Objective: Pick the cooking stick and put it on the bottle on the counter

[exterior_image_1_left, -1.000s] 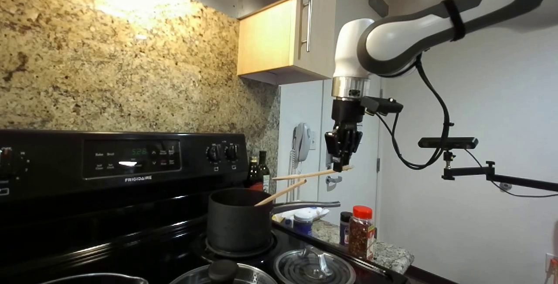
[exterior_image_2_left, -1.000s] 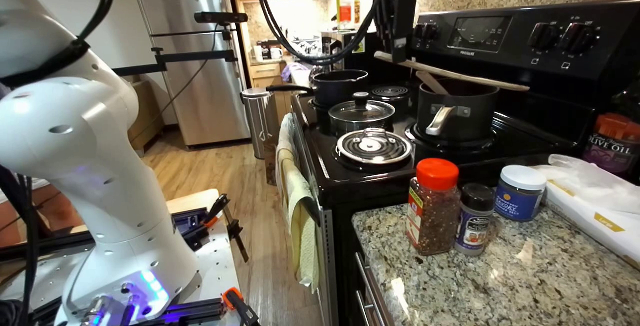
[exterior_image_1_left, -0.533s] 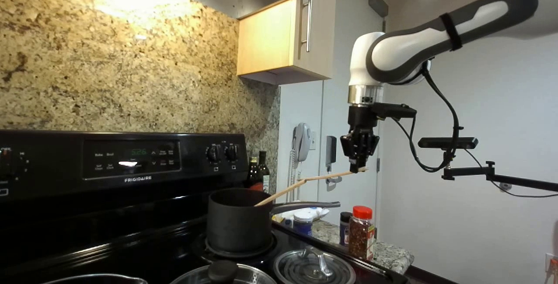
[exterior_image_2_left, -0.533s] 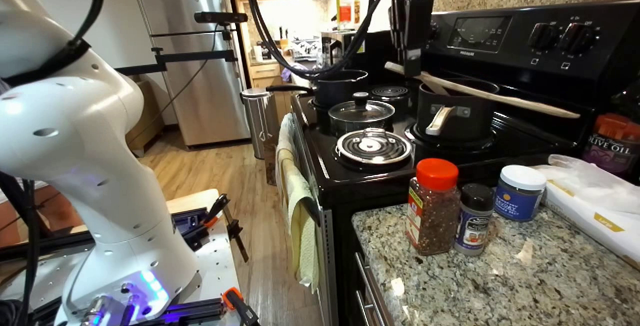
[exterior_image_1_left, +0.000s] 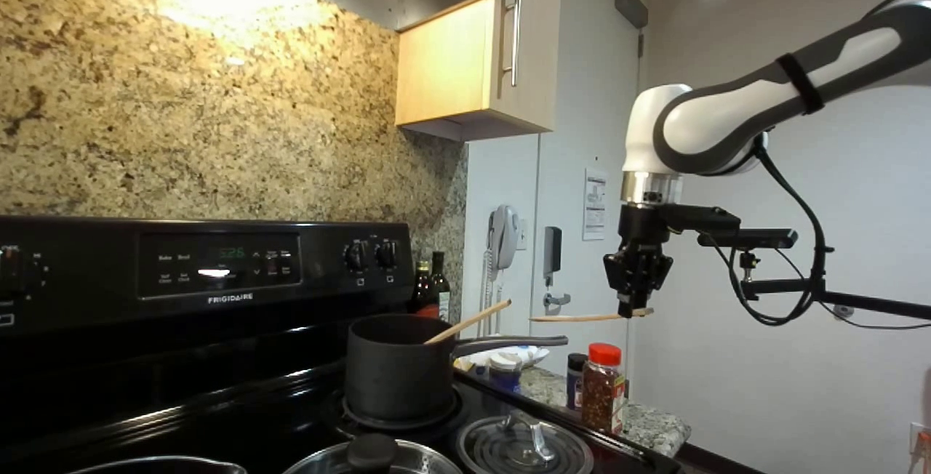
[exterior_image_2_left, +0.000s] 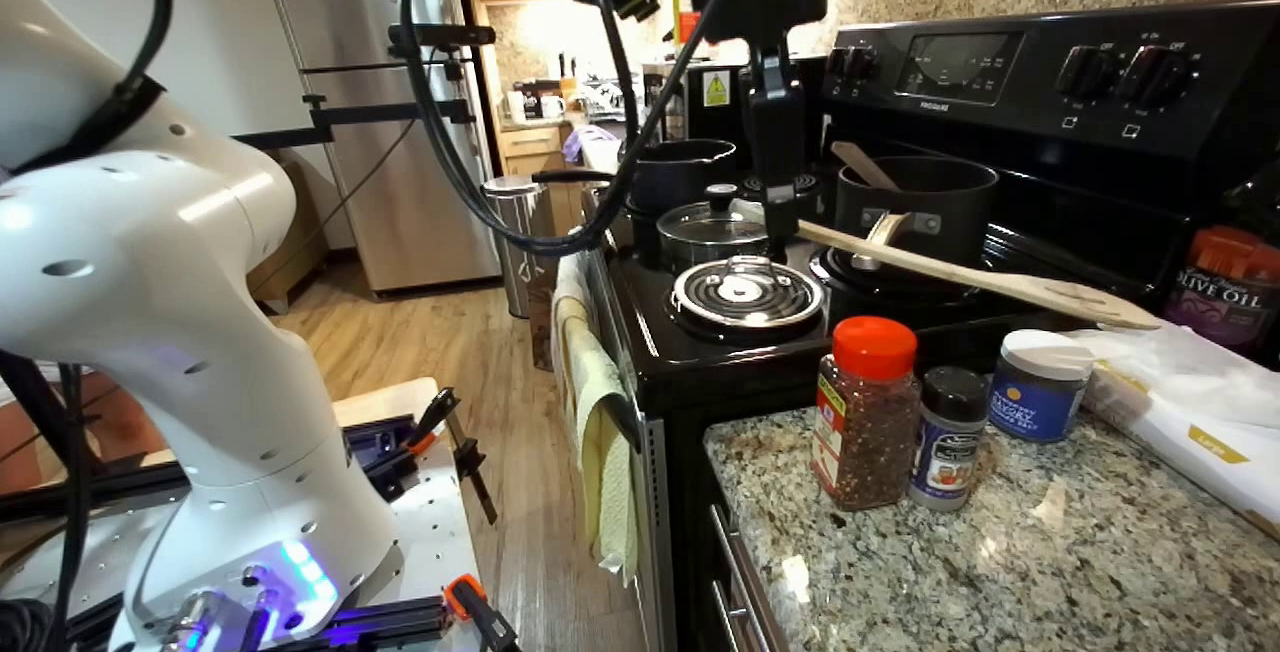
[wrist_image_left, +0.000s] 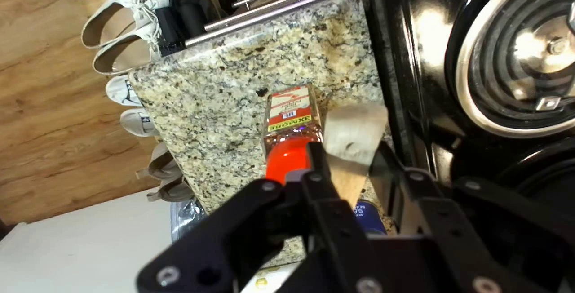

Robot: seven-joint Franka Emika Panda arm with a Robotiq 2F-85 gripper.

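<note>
Stick [exterior_image_2_left: 960,270] clamped between fingers [exterior_image_2_left: 780,212], gripped near one end, long axis near level, longer part jutting sideways; red-capped bottle [exterior_image_2_left: 868,422] below fingers on surface [exterior_image_2_left: 1120,522], descent looks due next.

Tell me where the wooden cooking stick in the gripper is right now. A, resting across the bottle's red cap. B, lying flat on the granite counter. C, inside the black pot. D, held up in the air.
D: in both exterior views the gripper holds the cooking stick aloft, with a gap showing between it and the red-capped bottle.
</note>
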